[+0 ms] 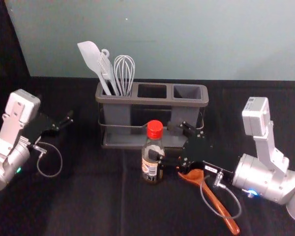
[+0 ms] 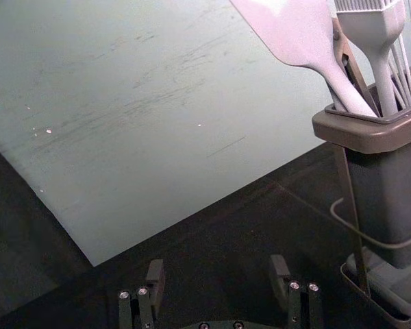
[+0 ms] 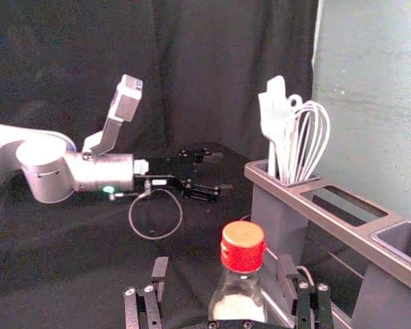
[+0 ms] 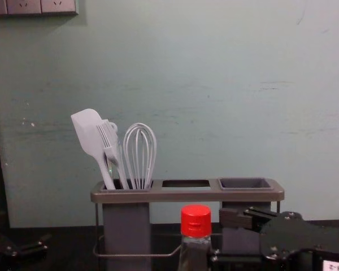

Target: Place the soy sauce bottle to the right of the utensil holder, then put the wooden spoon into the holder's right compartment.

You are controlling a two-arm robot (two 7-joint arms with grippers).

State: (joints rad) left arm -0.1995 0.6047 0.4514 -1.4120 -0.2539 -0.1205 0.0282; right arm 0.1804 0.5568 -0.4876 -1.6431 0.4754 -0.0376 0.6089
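Head cam hi, chest lo; holder shared.

The spoon looks smooth wood, the cap plastic, the cloth matt

A scuffed grey-green wall bore a socket panel; a draped black curtain hung beside it, above creased black cloth.

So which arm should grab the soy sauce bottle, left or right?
Right looks better. The right tool is open, with the bottle just ahead of its fingers. The left tool is farther off, left of the holder.
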